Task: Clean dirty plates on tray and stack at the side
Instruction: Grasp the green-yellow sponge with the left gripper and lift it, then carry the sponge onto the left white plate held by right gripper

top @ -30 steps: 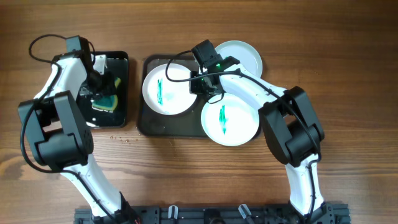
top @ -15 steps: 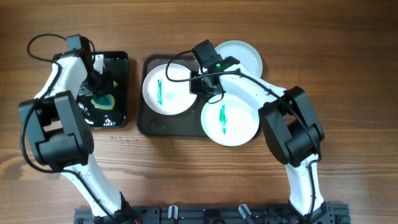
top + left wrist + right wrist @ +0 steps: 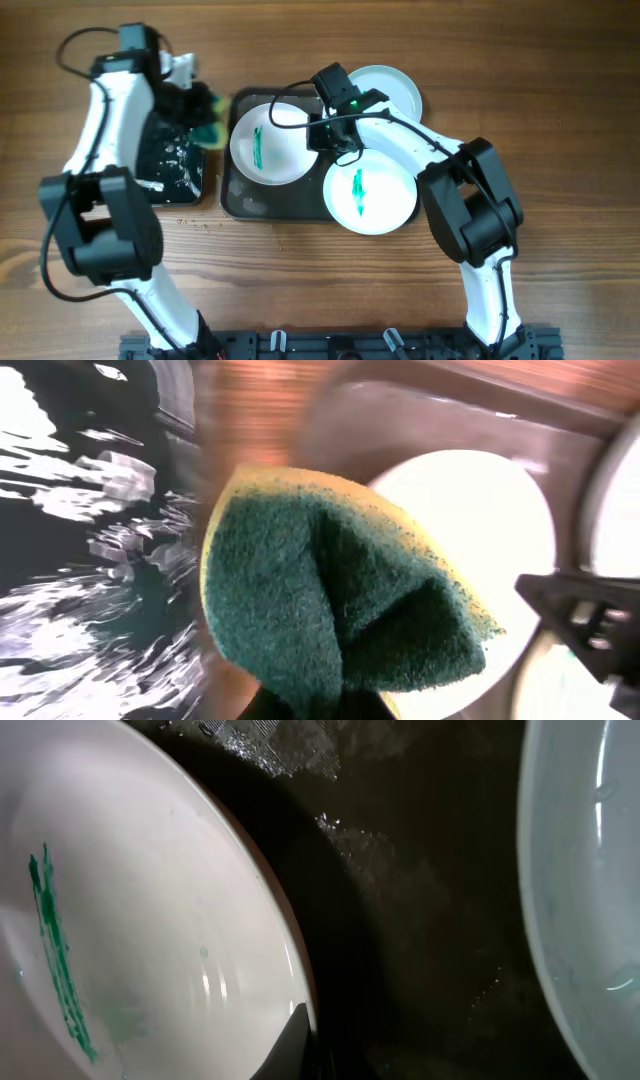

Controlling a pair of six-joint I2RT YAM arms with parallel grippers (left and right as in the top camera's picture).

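At the far left sits the black bin [image 3: 170, 175], wet inside. The left claw [image 3: 198, 115] hangs over the bin's right edge, closed on a sponge [image 3: 330, 610] — green scrub face showing, yellow backing behind, folded by the squeeze.

Just right of it the tray [image 3: 250, 200] begins. The first thing on it is the left plate [image 3: 275, 150], with a teal smear [image 3: 257, 147] just left of its centre. So the plate lies directly to the right of the sponge, close but not under it. In the left wrist view the white disc shows behind the sponge's right edge. The smear's long axis runs away from the robot and back, across the line of approach. My reading is that a short shift right and down, then a stroke along that axis, would cover it best.

At the plate's right rim is the right claw [image 3: 322, 135]. The right wrist view shows one finger [image 3: 297, 1038] at the rim, and it looks pinched on the edge to steady the plate — the other finger is hidden.

Right again, the near plate [image 3: 380, 200] is smeared too and overhangs the tray's front-right corner. The far plate [image 3: 395, 90] at the back right looks plain white. Only the left arm has the sponge, and it is the nearer one to the smear.
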